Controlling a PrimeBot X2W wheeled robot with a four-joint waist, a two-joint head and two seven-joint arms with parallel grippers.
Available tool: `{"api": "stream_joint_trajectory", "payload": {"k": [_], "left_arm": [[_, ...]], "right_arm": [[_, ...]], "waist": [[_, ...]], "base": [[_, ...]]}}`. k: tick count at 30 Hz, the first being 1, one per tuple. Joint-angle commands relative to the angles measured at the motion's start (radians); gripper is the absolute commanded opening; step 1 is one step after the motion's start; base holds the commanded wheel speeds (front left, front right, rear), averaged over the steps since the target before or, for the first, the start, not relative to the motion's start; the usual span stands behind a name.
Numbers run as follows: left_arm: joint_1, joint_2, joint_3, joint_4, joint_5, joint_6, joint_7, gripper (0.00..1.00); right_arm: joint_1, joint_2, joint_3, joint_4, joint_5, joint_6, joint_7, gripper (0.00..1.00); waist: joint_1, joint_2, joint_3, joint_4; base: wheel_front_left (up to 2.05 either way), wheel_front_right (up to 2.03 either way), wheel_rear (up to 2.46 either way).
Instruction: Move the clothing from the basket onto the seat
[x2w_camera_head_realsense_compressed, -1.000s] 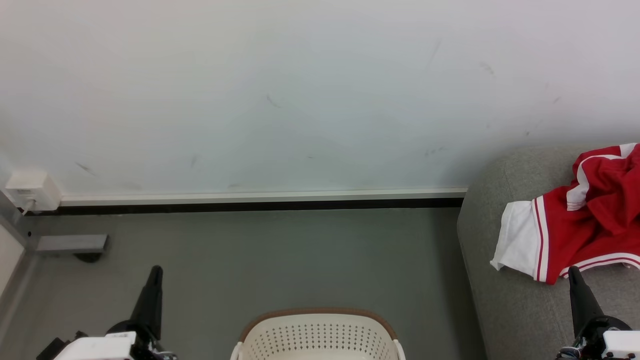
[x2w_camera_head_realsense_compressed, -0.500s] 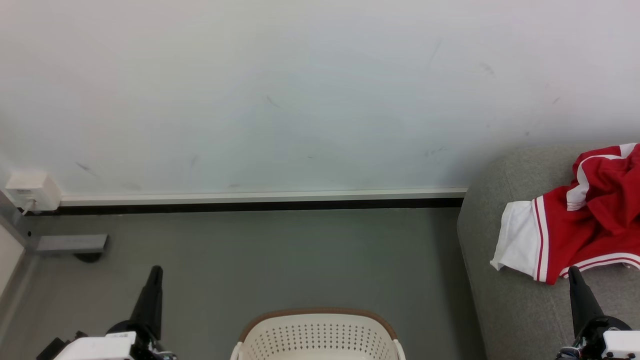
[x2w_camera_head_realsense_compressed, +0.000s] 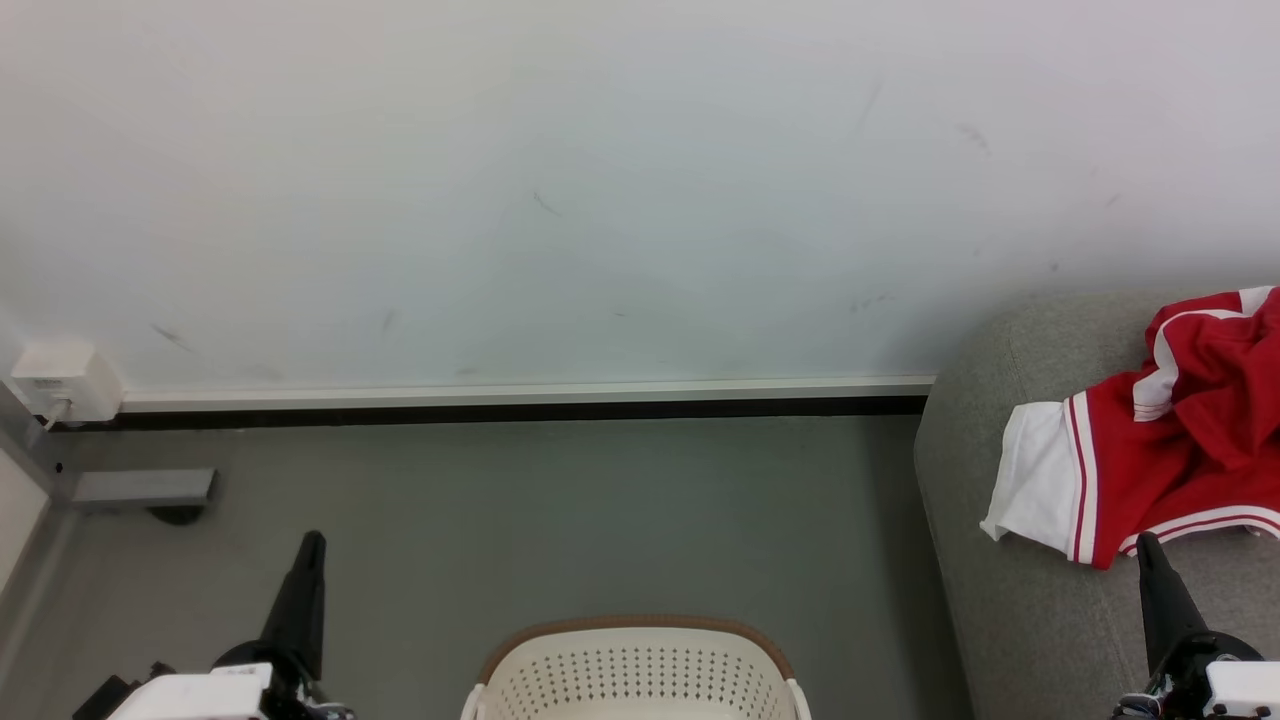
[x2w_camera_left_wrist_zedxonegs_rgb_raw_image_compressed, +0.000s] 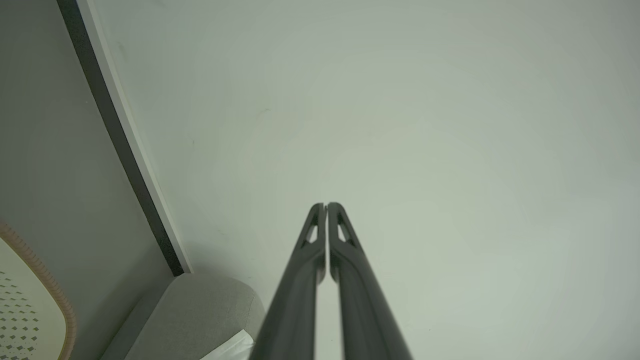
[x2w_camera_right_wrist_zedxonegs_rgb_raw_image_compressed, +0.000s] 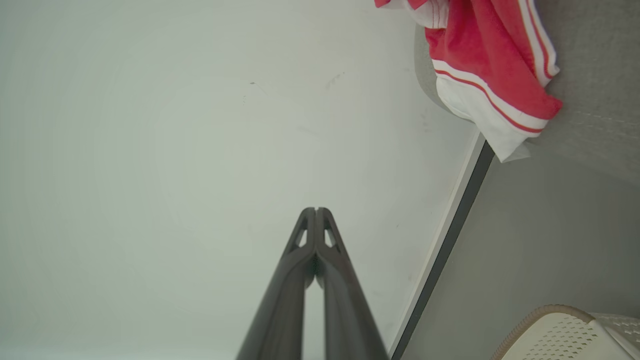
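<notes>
The red-and-white garment (x2w_camera_head_realsense_compressed: 1160, 460) lies crumpled on the grey sofa (x2w_camera_head_realsense_compressed: 1010, 620), to the right of the laundry basket (x2w_camera_head_realsense_compressed: 640, 670) and well apart from it. The left hand (x2w_camera_head_realsense_compressed: 312, 541) is left of the basket and the right hand (x2w_camera_head_realsense_compressed: 1146, 541) is right of it. Both are clenched on nothing.

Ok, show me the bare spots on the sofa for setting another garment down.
Bare seat runs between its left edge and the white panel of the clothing, and in front of the hem beside the right claw. The back right, under the heaped red fabric, is crowded.
</notes>
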Motion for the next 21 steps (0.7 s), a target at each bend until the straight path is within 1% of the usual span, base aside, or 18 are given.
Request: {"api": "stream_joint_trajectory", "payload": {"k": [1,21], "left_arm": [[-0.008,0.007,0.002,-0.004,-0.015,-0.005,0.004,0.0],[-0.008,0.007,0.002,-0.004,-0.015,-0.005,0.004,0.0]], "right_arm": [[-0.013,0.0,-0.003,-0.005,0.002,-0.002,0.002,0.0],[-0.013,0.0,-0.003,-0.005,0.002,-0.002,0.002,0.0]], "waist": [[0.0,0.0,0.0,0.0],[0.0,0.0,0.0,0.0]], "base": [[0.0,0.0,0.0],[0.0,0.0,0.0]]}}
